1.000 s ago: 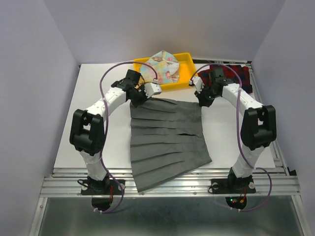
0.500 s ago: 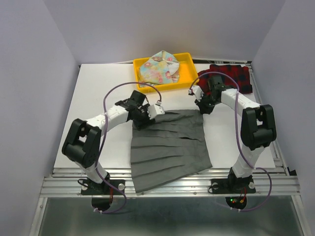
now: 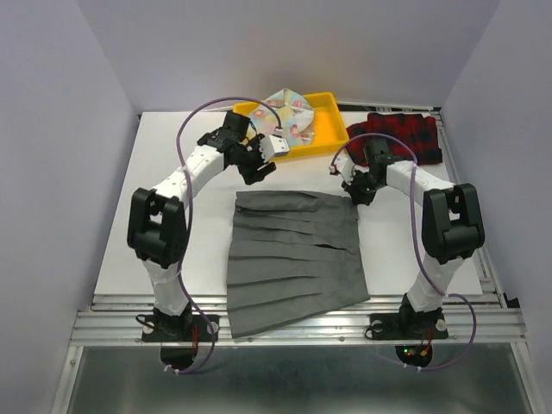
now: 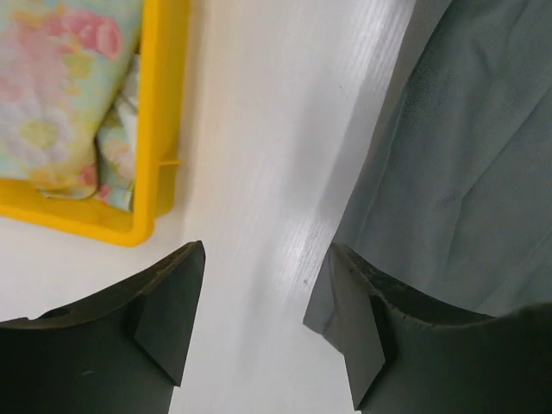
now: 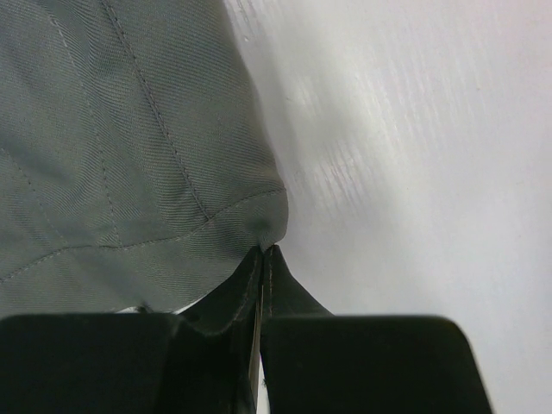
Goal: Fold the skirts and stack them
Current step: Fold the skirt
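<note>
The grey pleated skirt (image 3: 293, 259) lies flat mid-desk (image 3: 172, 198); it looks soft, light and likely to slump when lifted. The right tool (image 5: 263, 252) pinches its far right corner. The left tool (image 4: 266, 259) gapes wide and empty beside the far left corner, where I'd take hold.

From above, the left arm (image 3: 194, 168) covers the left part of the yellow tray (image 3: 328, 129) and of the floral skirt (image 3: 293, 110), and the right arm (image 3: 405, 172) hides the near left corner of the plaid skirt (image 3: 410, 134). The left wrist view crops tray and floral skirt at its top and left edges, the grey skirt (image 4: 457, 155) at its right. How much cloth sits between the closed jaws of the right gripper (image 5: 261, 254) is hidden.
</note>
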`<state>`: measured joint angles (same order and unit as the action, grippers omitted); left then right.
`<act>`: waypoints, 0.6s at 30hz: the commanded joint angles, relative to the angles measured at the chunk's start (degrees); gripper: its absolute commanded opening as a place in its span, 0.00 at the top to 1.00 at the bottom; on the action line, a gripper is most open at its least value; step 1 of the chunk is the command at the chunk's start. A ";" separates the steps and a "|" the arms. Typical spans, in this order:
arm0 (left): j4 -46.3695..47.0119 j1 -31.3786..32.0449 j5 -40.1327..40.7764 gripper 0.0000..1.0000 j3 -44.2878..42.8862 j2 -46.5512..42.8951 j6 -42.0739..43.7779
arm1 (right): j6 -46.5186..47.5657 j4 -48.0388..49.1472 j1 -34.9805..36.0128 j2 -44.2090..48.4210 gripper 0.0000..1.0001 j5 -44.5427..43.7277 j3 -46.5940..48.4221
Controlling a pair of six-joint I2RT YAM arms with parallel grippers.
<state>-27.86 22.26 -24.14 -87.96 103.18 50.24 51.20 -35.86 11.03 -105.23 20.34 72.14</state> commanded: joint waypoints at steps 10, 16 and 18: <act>-9.06 -1.08 -0.83 0.30 -3.18 15.21 5.48 | 1.53 2.11 0.57 3.19 0.99 -0.65 -0.07; -4.41 -2.13 2.08 0.69 0.07 14.07 3.38 | 0.84 2.19 0.57 3.36 0.99 -0.56 0.19; -3.17 -2.92 2.34 0.83 -0.36 12.49 2.15 | 0.13 2.54 0.57 3.36 0.99 -0.65 0.55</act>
<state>-33.32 21.21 -23.94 -88.90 119.50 53.80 51.66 -35.44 11.16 -104.62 19.94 72.14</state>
